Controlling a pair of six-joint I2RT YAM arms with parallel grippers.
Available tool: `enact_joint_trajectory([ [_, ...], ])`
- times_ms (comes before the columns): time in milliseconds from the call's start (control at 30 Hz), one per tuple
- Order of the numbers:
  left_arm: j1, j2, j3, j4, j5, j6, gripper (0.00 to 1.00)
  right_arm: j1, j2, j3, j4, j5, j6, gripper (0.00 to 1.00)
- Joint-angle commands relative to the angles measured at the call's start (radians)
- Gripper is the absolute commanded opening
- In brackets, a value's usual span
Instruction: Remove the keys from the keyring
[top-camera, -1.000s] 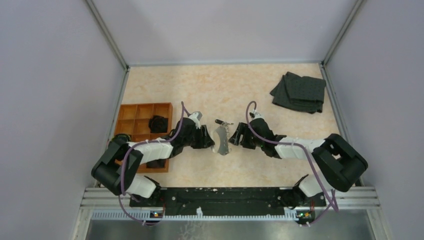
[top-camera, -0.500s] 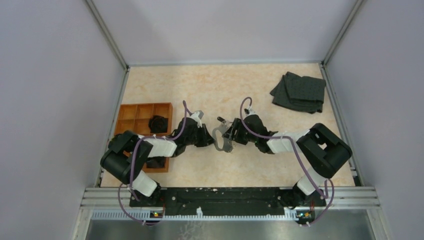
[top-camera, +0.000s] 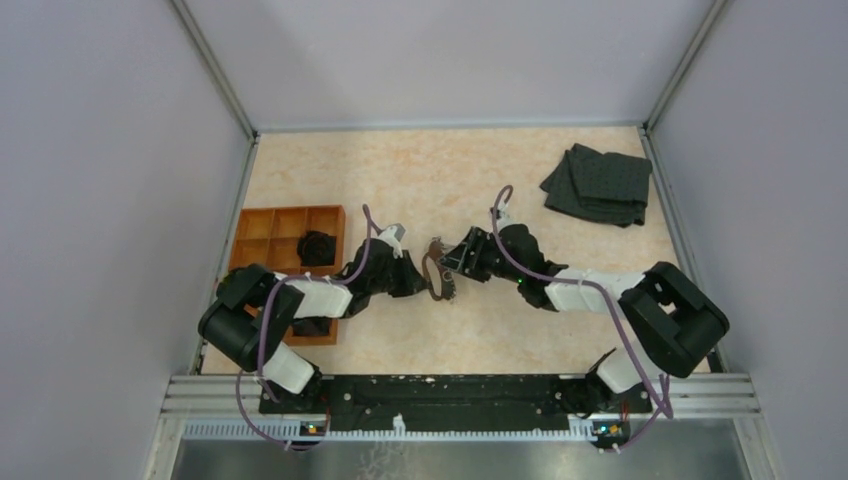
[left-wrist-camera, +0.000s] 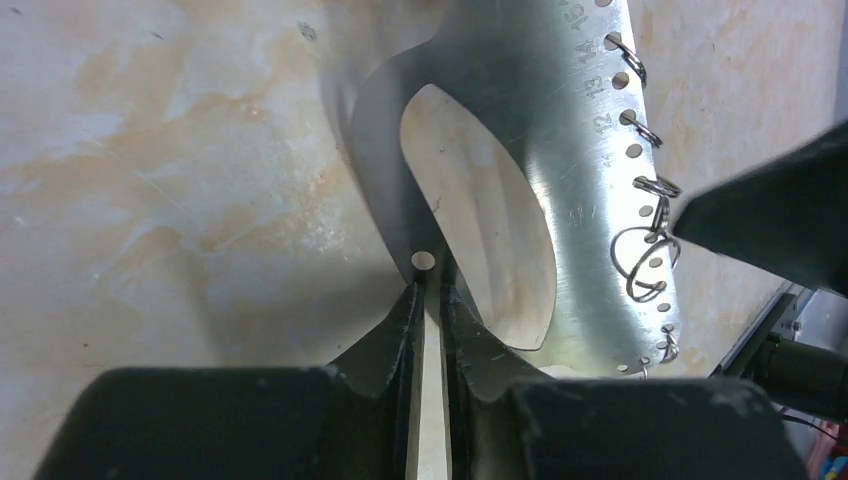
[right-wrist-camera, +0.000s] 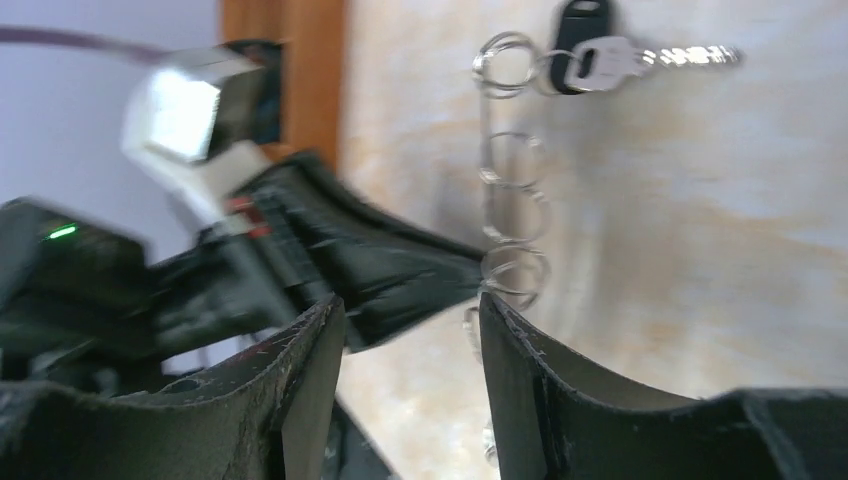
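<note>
The keyring (left-wrist-camera: 560, 130) is a flat grey metal oval with a hollow middle and numbered holes along its edge. Small wire rings (left-wrist-camera: 648, 250) hang from the holes. My left gripper (left-wrist-camera: 428, 290) is shut on the keyring's inner rim, by a small hole. In the top view the keyring (top-camera: 437, 272) sits between the left gripper (top-camera: 415, 280) and the right gripper (top-camera: 455, 262). My right gripper (right-wrist-camera: 410, 305) is open, with its jaws just short of the row of rings (right-wrist-camera: 512, 200). A silver key with a black head (right-wrist-camera: 600, 55) hangs at the far end of that row.
An orange compartment tray (top-camera: 262, 225) stands under the left arm, with a black lump (top-camera: 318, 246) in one cell. A dark folded cloth (top-camera: 600, 185) lies at the back right. Metal-framed walls close in the beige table.
My right gripper has moved left and closed in on the keyring's ringed edge. The keyring has tilted more edge-on in the left gripper's hold. The left arm has shifted slightly.
</note>
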Motion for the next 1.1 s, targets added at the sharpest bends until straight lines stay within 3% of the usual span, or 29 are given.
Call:
enact_joint_trajectory([
  [0,-0.022,-0.035,-0.027,-0.042,0.023,-0.006,0.17,0.033,-0.064,0.01,0.147,-0.165,0.057,0.52],
  [267,-0.022,-0.084,-0.036,-0.043,0.03,-0.009,0.18,0.034,-0.02,0.05,0.058,-0.154,-0.003,0.52],
  [367,-0.02,-0.11,-0.039,-0.069,0.015,-0.003,0.2,0.034,-0.058,0.094,-0.118,-0.034,-0.124,0.6],
  [533,-0.002,-0.16,-0.042,-0.101,-0.015,-0.006,0.33,0.003,-0.055,0.169,-0.327,0.091,-0.321,0.69],
  [667,0.003,-0.182,-0.036,-0.115,-0.042,-0.009,0.37,-0.028,0.022,0.228,-0.374,0.108,-0.461,0.69],
  [833,0.008,-0.195,-0.031,-0.134,-0.033,0.007,0.37,-0.03,0.123,0.293,-0.315,0.033,-0.642,0.6],
  [1067,0.02,-0.237,-0.032,-0.181,-0.021,0.028,0.38,-0.029,0.218,0.367,-0.345,0.015,-0.766,0.58],
])
